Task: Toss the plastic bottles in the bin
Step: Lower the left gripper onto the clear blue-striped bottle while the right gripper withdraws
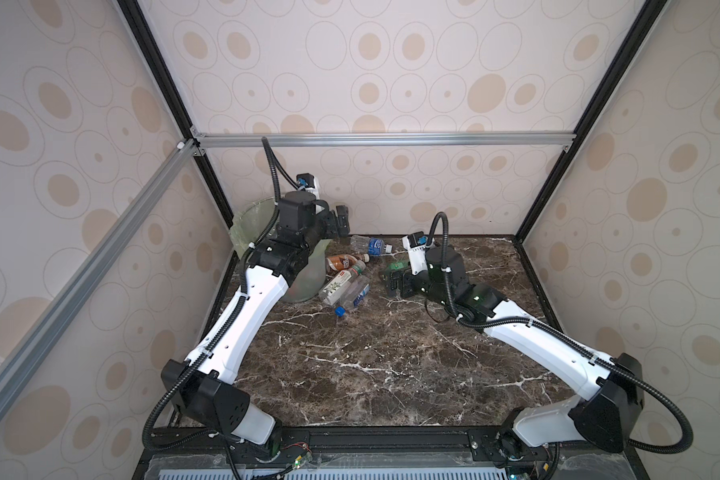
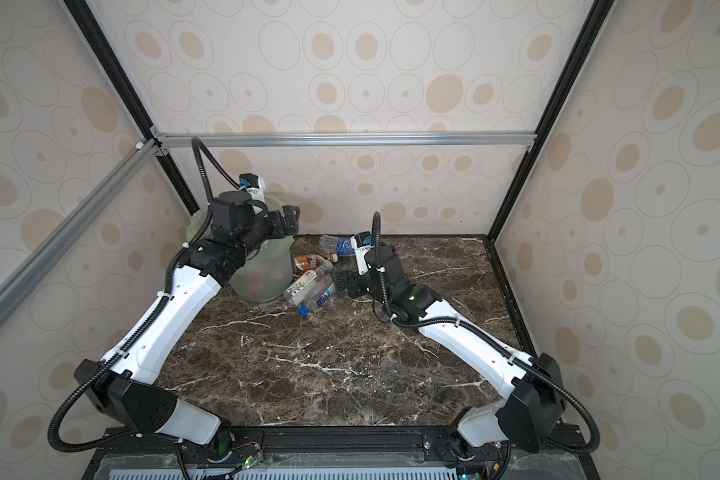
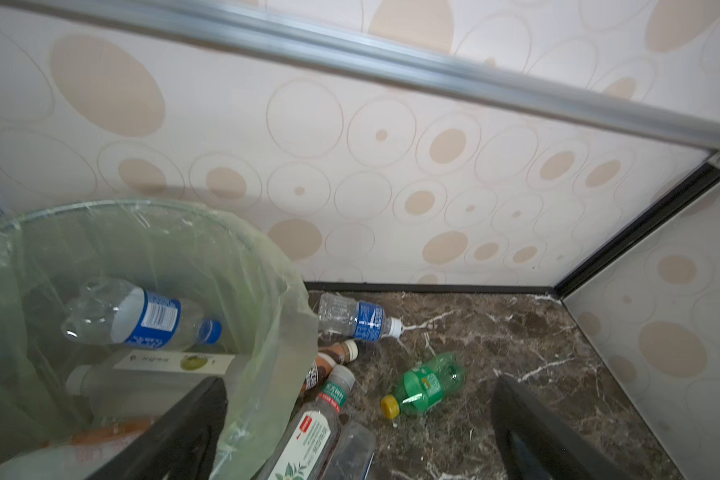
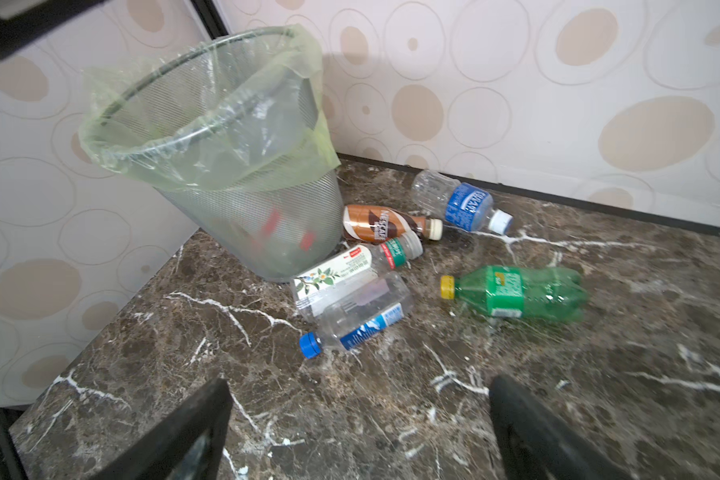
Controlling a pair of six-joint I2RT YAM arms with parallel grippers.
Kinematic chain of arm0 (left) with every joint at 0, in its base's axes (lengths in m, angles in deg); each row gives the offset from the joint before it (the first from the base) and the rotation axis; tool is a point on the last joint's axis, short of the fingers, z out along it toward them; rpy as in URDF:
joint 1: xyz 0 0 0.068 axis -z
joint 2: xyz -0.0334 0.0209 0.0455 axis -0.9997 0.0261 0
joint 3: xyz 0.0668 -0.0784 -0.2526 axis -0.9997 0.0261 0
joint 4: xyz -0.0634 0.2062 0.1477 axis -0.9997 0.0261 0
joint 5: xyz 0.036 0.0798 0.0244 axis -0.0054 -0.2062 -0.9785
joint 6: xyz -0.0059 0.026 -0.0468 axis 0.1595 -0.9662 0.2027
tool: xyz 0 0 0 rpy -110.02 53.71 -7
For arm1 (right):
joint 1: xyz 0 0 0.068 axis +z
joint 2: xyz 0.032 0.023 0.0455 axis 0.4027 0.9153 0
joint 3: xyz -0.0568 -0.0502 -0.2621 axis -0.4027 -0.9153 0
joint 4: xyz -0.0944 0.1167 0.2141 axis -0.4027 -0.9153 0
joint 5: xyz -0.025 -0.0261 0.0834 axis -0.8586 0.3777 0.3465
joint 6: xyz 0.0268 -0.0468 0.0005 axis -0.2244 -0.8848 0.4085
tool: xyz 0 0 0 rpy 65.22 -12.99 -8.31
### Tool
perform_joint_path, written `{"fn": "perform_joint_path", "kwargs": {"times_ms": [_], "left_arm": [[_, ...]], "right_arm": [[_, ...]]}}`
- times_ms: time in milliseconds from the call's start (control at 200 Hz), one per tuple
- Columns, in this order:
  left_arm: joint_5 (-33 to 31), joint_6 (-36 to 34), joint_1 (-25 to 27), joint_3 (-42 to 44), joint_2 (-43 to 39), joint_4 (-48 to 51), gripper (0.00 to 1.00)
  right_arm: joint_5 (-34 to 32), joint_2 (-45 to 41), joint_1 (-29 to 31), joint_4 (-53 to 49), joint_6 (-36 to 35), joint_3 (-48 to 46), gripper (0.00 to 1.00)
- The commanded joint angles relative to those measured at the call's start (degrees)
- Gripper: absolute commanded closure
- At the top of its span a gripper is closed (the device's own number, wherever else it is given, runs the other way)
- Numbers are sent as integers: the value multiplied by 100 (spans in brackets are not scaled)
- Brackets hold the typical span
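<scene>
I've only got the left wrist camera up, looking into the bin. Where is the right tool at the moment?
Observer: The right tool hangs high over the table, open and empty; the green bottle lies just ahead of it, untouched.
Operator: One clear bottle is cut off at my frame edge. What's the rest like?
Observer: That clear bottle lies flat alongside the tea bottle, its blue cap pointing toward the robot's base.
Operator: What's the bin like under the bag?
Observer: The bin has a wire mesh wall below the bag; something red shows through it.
</scene>
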Motion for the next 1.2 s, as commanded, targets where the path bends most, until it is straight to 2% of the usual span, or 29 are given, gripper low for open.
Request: {"fn": "perform_joint_path", "kwargs": {"times_ms": [0, 230, 405, 740, 1190], "left_arm": [[100, 107, 192, 244, 1, 30, 1], [293, 79, 776, 477, 669, 333, 1], [82, -72, 1197, 330, 1413, 670, 1], [-330, -452, 1167, -82, 2694, 1203, 1], [-146, -575, 716, -154, 3212, 1163, 1]], "right_arm": [[-203, -462, -181, -150, 173, -531, 0], [-313, -1167, -516, -426, 284, -1375, 0], [-310, -1484, -634, -621, 299, -1813, 0], [-146, -1847, -674, -709, 265, -2218, 0], [-54, -1922, -687, -701, 200, -2332, 0]]}}
